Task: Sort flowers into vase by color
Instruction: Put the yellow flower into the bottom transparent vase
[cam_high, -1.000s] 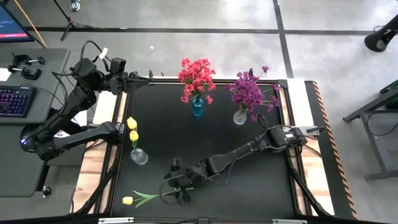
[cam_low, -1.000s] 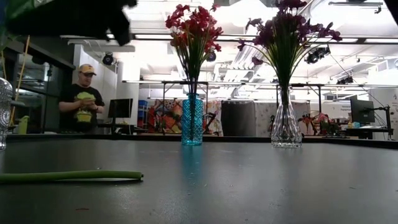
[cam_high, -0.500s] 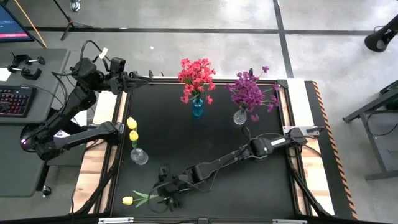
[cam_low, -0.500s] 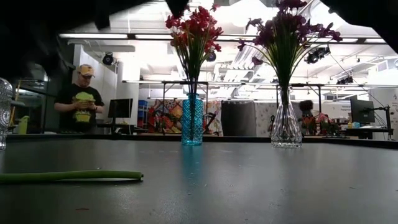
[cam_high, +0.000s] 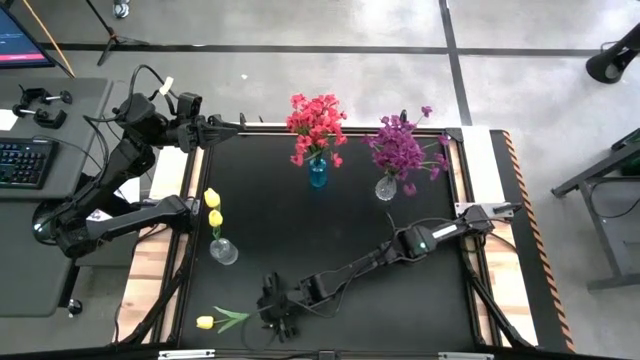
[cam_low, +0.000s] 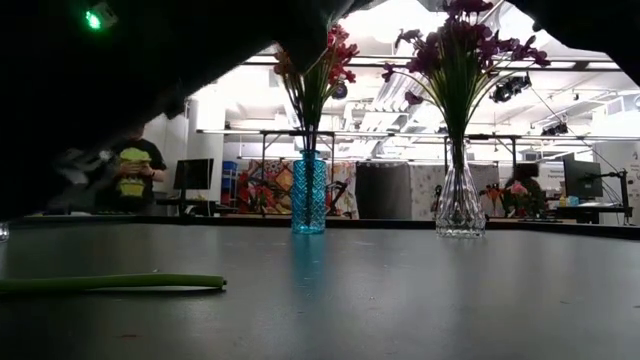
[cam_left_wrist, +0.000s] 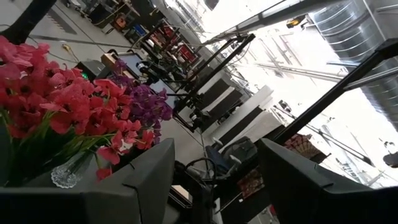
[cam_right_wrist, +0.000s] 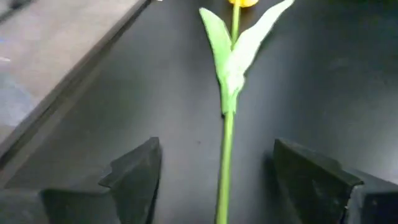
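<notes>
A yellow flower (cam_high: 206, 322) lies flat on the black table near its near-left corner. Its green stem (cam_right_wrist: 224, 168) runs between the fingers of my right gripper (cam_high: 268, 312), which is open and low over it, one finger on either side, apart from the stem. In the low view the stem (cam_low: 110, 283) rests lengthwise on the table. A clear vase (cam_high: 222, 250) at the left holds two yellow flowers (cam_high: 212, 207). Red flowers stand in a blue vase (cam_high: 317, 172), purple ones in a clear vase (cam_high: 387, 186). My left gripper (cam_high: 225, 127) waits open, raised at the far-left corner.
The right arm (cam_high: 400, 245) stretches slantwise across the table's near half. The table's near edge lies close in front of the lying flower. A side desk with a keyboard (cam_high: 22, 160) stands left of the table. A person (cam_low: 135, 168) stands in the room beyond the far edge.
My right gripper has sunk and gone toward the table's near-left corner, from beside the stem's free end to low over the stem. It has stayed open. The lying flower has not moved.
</notes>
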